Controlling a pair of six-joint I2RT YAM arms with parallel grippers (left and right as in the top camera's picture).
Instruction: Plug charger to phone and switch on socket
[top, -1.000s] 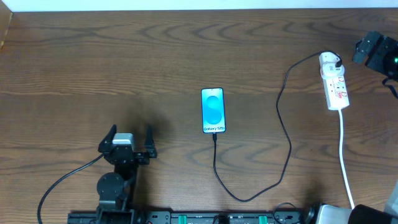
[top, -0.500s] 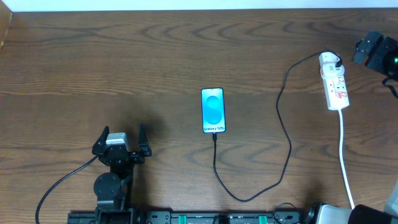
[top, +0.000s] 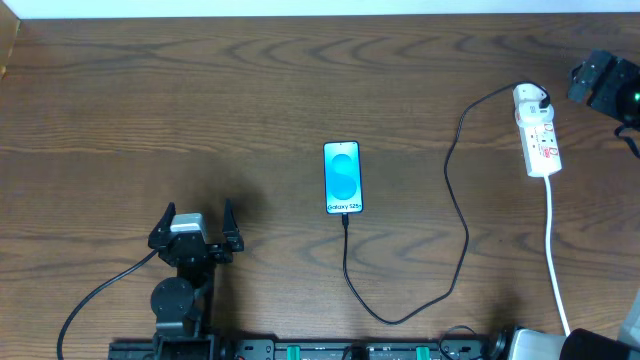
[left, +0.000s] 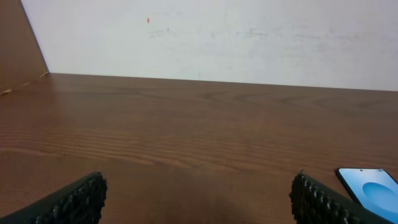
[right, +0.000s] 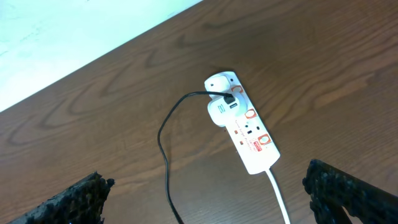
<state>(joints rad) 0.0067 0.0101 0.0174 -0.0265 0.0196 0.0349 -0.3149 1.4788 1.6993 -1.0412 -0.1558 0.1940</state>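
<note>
cable at phone, both tools empty

phone (top: 342, 178) lies mid-table, charger (top: 455, 250) tip meeting its near edge, cable looping right to the socket (top: 538, 135) at far right. left gripper (top: 195, 222) near-left, fingers apart; right gripper (right: 208, 186) near socket, fingers apart.

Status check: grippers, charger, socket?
Left gripper open, empty; right gripper open near socket. Charger tip at phone bottom edge, looks plugged. On/off state unreadable. No obstruction seen.

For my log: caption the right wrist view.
Open right claw faces the white power strip, black cable plugged in.
</note>
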